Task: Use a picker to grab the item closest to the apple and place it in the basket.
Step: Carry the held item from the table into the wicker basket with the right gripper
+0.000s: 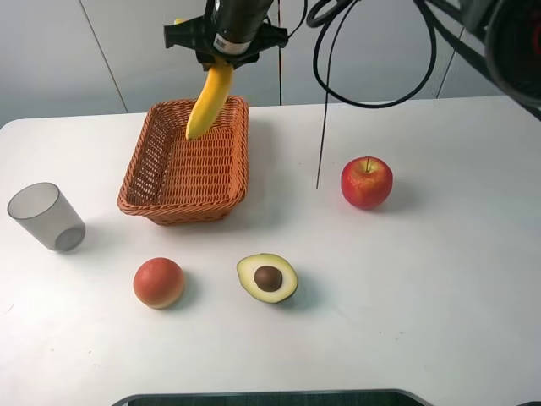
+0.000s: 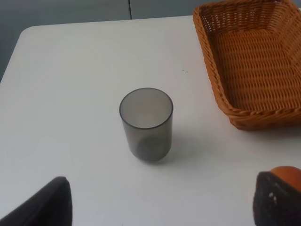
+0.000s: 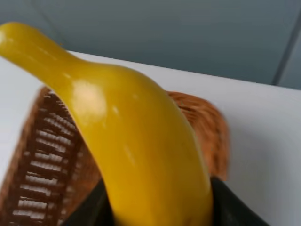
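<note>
A yellow banana (image 1: 210, 100) hangs tip-down over the far end of the woven orange basket (image 1: 182, 210), with my right gripper (image 1: 222, 59) shut around its middle. The right wrist view is filled by the banana (image 3: 141, 141), held between the dark fingers (image 3: 91, 209), with the basket (image 3: 44, 188) below it. The red apple (image 1: 367, 182) sits on the white table to the right. My left gripper (image 2: 160, 209) stands open above the table near the cup; it does not show in the exterior high view.
A grey translucent cup (image 1: 46, 216) (image 2: 146, 123) stands at the left. An orange-red round fruit (image 1: 158, 282) (image 2: 287, 173) and a halved avocado (image 1: 267, 277) lie near the front. A thin black cable (image 1: 321, 144) hangs between basket and apple.
</note>
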